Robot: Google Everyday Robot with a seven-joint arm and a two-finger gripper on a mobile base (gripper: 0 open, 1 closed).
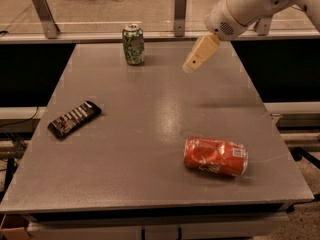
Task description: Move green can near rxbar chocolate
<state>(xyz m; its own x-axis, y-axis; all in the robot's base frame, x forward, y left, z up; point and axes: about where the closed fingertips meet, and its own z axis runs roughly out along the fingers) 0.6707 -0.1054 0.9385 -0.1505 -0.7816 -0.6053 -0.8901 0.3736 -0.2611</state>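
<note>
The green can (133,44) stands upright near the far edge of the grey table (150,134), left of centre. The rxbar chocolate (74,118), a flat dark bar with pale stripes, lies near the table's left edge. My gripper (192,65) hangs in the air over the far right part of the table, to the right of the green can and apart from it. It holds nothing. The white arm (245,6) reaches in from the upper right.
An orange-red can (216,156) with a white label lies on its side at the front right. A rail with metal posts (180,6) runs behind the table's far edge. Dark gaps lie on both sides of the table.
</note>
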